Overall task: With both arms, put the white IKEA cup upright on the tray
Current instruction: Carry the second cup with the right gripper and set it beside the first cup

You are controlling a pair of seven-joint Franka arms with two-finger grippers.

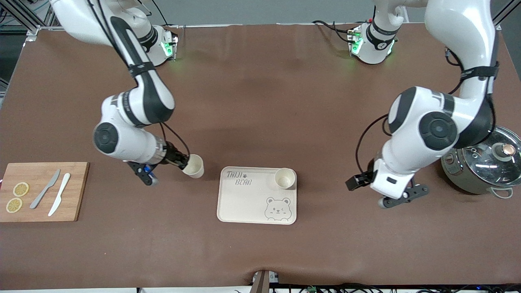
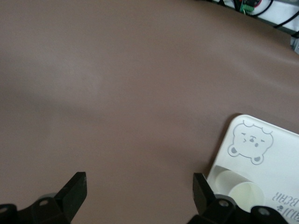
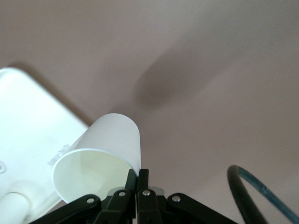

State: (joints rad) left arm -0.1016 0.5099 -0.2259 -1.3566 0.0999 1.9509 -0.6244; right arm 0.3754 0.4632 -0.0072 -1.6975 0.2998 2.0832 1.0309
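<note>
- Right gripper (image 1: pixel 184 161): black two-finger unit, fingers pinched on the rim of a tilted white cup (image 1: pixel 193 166), held over brown table (image 1: pixel 260 101) just beside the tray.
- Cream rectangular tray (image 1: pixel 248 203) with bear drawing: carries a second white cup (image 1: pixel 285 178), upright in one corner.
- Left gripper (image 2: pixel 139 195): fingers spread wide, holding nothing, over bare table beside the tray's bear end.

Tray (image 1: pixel 244 203) at mid-bench (image 1: pixel 260 101), one cup (image 1: pixel 285 178) upright in its corner toward the left arm. Second cup (image 1: pixel 193 166) tilted, pinched at the rim by right gripper (image 1: pixel 184 161), beside the tray. Cutting board (image 1: pixel 40 191) at the right arm's end, pot (image 1: pixel 484 167) at the left arm's.
</note>
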